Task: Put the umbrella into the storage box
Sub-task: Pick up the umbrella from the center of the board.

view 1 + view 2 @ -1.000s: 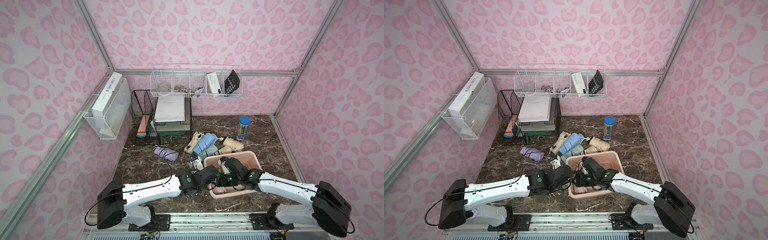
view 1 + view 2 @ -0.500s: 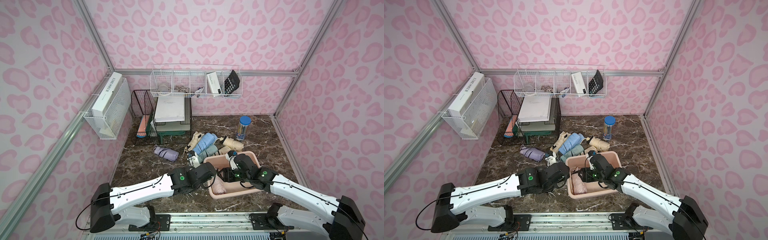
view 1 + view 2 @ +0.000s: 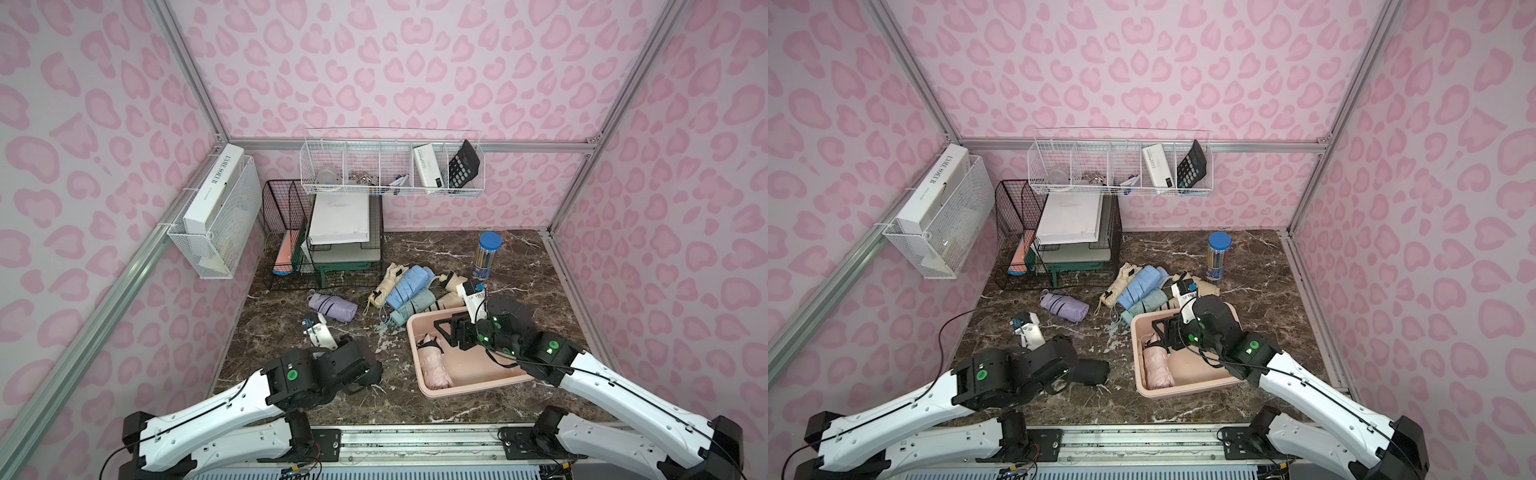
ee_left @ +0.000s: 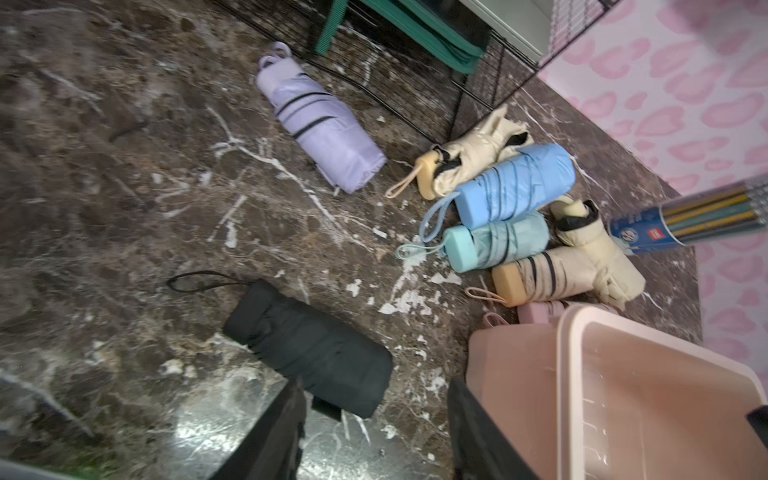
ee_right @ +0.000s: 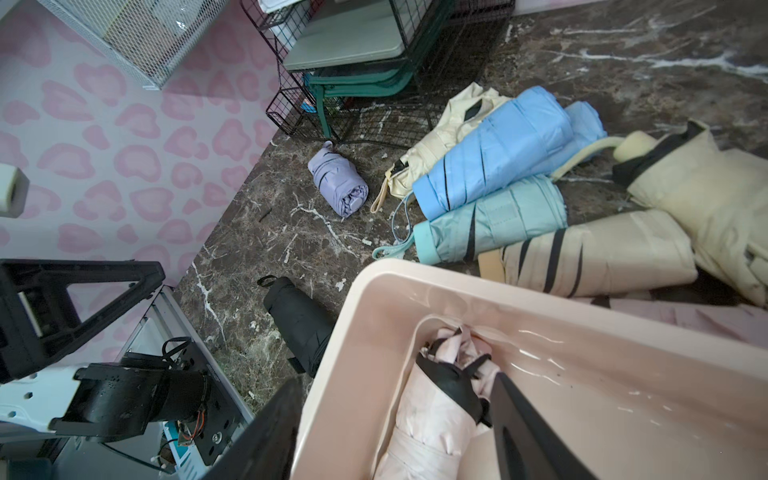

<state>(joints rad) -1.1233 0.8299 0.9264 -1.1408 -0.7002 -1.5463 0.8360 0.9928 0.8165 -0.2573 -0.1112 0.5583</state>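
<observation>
One pink umbrella (image 3: 433, 368) lies inside the storage box (image 3: 478, 386). I judge the black umbrella (image 4: 311, 345) just beside the box is next, with a pile of umbrellas (image 3: 411, 291) behind it left to do. My left jaws and right jaws stand apart, empty.

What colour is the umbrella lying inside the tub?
Pale pink umbrella, clearest in the right wrist view.

In the one storage box (image 3: 478, 386): one pink umbrella (image 3: 432, 365). On the table (image 3: 519, 257): three cream umbrellas (image 4: 478, 153) (image 4: 552, 274) (image 4: 594, 241), one blue umbrella (image 4: 515, 187), one teal umbrella (image 4: 498, 241), one lilac umbrella (image 4: 320, 133), one black umbrella (image 4: 311, 345), one further pink umbrella (image 4: 540, 311), part-hidden. Total: nine. White wire baskets (image 3: 390, 170) (image 3: 216, 232): two.
</observation>
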